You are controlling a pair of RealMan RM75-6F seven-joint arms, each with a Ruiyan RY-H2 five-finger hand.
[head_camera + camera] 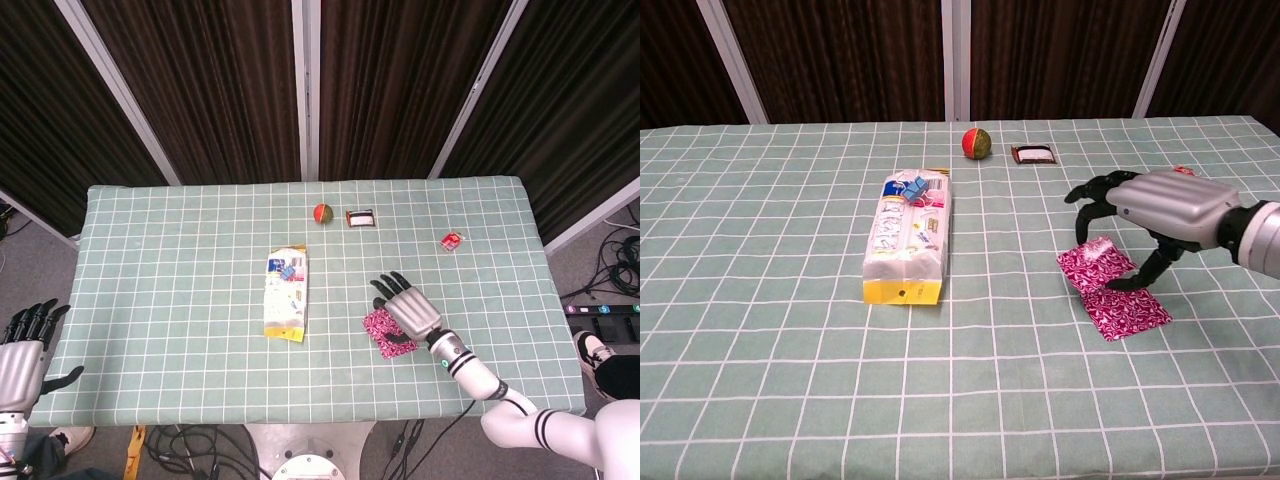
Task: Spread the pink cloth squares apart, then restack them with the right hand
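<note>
Restacking: one pink square going onto the other

Right of the tissue pack (906, 238), the right hand (1150, 215) pinches the upper pink cloth square (1095, 265), overlapping the lower square (1128, 311) on the surface (790, 350). Next, probably align and release. Left hand (22, 350) idle, fingers apart.

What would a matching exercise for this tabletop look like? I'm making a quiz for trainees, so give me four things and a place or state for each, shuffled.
Things:
1. ball
2. packet with a yellow end
3. upper pink cloth square
4. left hand

Places or states:
A. off the table's left edge, holding nothing
B. under the right hand's fingers, overlapping the other square
C. near the far edge, beside a small dark packet
D. lying lengthwise left of the cloth squares

Pairs: 1-C, 2-D, 3-B, 4-A
</note>
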